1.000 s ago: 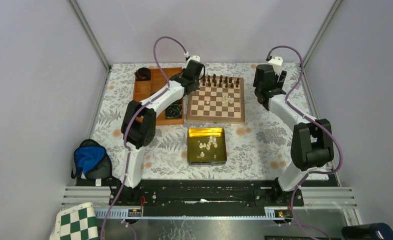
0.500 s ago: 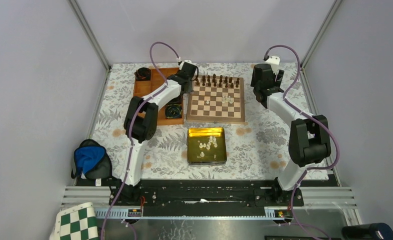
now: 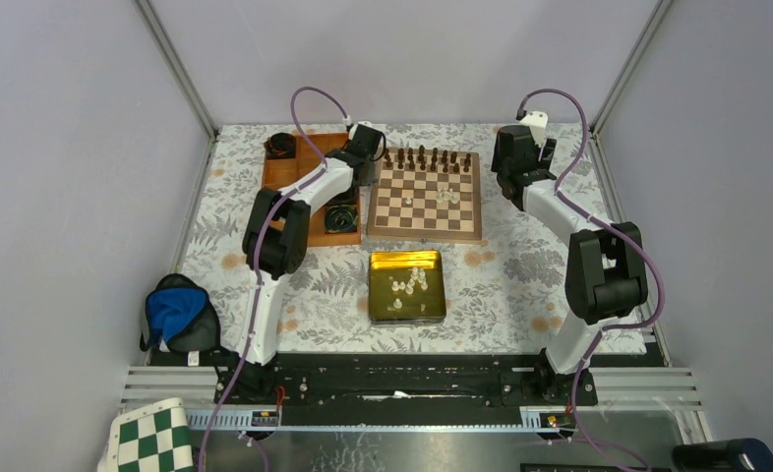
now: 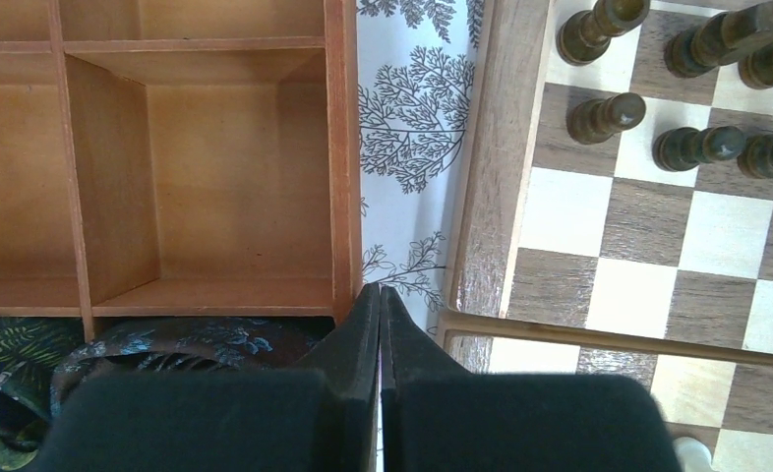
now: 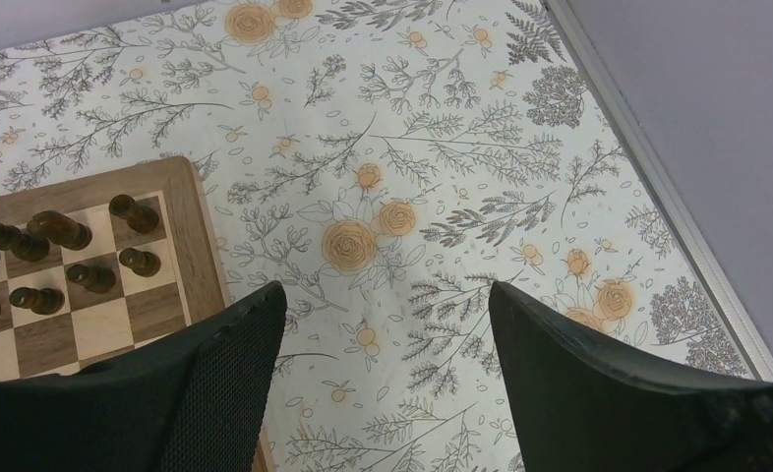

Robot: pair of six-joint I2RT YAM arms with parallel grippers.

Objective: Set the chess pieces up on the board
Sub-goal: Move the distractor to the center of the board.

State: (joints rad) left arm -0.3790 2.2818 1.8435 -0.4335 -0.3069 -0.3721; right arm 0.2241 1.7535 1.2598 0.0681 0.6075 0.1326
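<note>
The board lies at the table's far middle, with dark pieces along its far rows. A few cream chess pieces stand on its squares, and more lie in a gold tin in front of it. My left gripper is shut and empty, above the cloth strip between the orange tray and the board's left rim. My right gripper hangs open with nothing between its fingers, over the flowered cloth just right of the board's far-right corner.
The orange compartment tray sits left of the board with dark bowls in it. A blue and black bundle lies near left. A green-and-white checkered mat lies by the rail. The enclosure wall edge runs close on the right.
The left gripper has drawn back from the board's far-left corner toward the tray and its jaws have come fully together. The right arm has shifted slightly left and farther back.
</note>
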